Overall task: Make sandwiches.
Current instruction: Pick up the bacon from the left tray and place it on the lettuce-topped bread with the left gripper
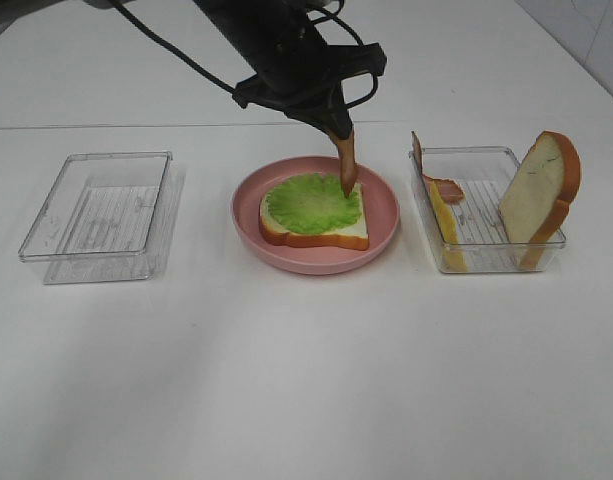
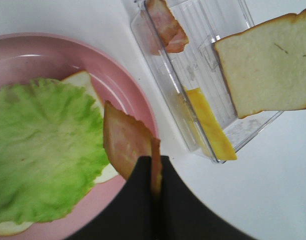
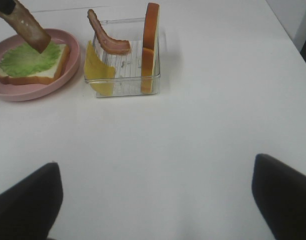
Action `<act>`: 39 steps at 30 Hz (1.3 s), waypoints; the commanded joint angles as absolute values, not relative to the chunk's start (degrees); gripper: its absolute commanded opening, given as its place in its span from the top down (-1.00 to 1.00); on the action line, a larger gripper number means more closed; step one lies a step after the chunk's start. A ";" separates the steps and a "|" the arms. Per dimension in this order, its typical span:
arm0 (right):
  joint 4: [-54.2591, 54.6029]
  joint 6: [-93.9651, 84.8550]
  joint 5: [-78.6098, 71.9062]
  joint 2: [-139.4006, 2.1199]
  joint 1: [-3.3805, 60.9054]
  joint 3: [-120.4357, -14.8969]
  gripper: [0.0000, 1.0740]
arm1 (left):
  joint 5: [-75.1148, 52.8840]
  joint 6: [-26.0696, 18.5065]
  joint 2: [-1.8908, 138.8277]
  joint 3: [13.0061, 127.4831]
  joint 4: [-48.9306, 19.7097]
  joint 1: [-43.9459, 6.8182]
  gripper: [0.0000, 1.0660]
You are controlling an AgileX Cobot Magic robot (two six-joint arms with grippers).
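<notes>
A bacon strip [image 2: 125,145] is pinched at one end by the left end effector [image 2: 153,165], its jaws pressed together on it. The strip hangs nearly upright, and its lower tip is at the lettuce leaf [image 1: 311,203] on the bread slice [image 1: 316,240] in the pink plate [image 1: 386,215] — whether it touches cannot be told. It is judged light, thin and rather stiff, so an end pinch should be enough. The right end effector [image 3: 155,197] is spread and empty, well apart from the plate. In the clear tray [image 1: 486,152] beside the plate are found another bacon strip [image 1: 441,185], a cheese slice [image 1: 448,235] and a second bread slice [image 1: 538,195].

Pink plate [image 1: 316,263] sits between left tray [image 1: 96,215] and right tray [image 1: 482,226]
</notes>
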State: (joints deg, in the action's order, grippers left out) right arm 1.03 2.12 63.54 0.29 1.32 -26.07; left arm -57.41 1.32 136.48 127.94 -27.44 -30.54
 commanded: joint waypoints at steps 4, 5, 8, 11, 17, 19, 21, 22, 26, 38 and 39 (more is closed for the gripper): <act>0.80 1.55 63.03 2.06 1.03 -25.90 -0.79 | -55.23 1.55 138.08 128.11 -32.66 -31.28 1.00; 0.80 1.55 63.03 2.06 1.03 -25.90 -0.79 | -54.95 1.55 138.54 128.11 -33.00 -31.28 1.00; 0.80 1.55 63.03 2.06 1.03 -25.90 -0.79 | -54.83 1.55 139.17 128.11 -33.69 -31.28 1.00; 0.80 1.55 63.03 2.06 1.03 -25.90 -0.79 | -54.66 1.26 139.63 128.11 -33.86 -31.28 1.00; 0.74 1.66 63.03 2.06 1.03 -25.90 -0.79 | -54.72 0.46 140.60 128.11 -32.03 -30.65 1.00; 0.74 1.66 63.03 2.06 1.03 -25.90 -0.79 | -54.89 0.46 140.66 128.11 -31.68 -30.31 1.00; 0.74 1.66 63.03 2.01 1.03 -25.90 -0.79 | -55.41 0.63 140.83 128.11 -31.40 -29.22 1.00; 0.74 1.66 63.03 2.01 1.03 -25.90 -0.79 | -55.41 0.63 140.83 128.11 -31.40 -29.22 1.00; 0.74 1.66 63.03 2.01 1.03 -25.90 -0.79 | -57.24 0.74 140.89 128.11 -30.71 -27.50 1.00; 0.74 1.66 63.03 2.01 1.03 -25.90 -0.79 | -60.68 3.27 141.18 128.11 -23.49 -27.22 1.00; 0.74 1.66 63.03 2.01 1.03 -25.90 -0.79 | -60.68 3.27 141.18 128.11 -23.49 -27.22 1.00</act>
State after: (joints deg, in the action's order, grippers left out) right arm 1.03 2.12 63.54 0.29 1.32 -26.07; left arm -60.10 2.81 141.23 127.94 -23.89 -27.04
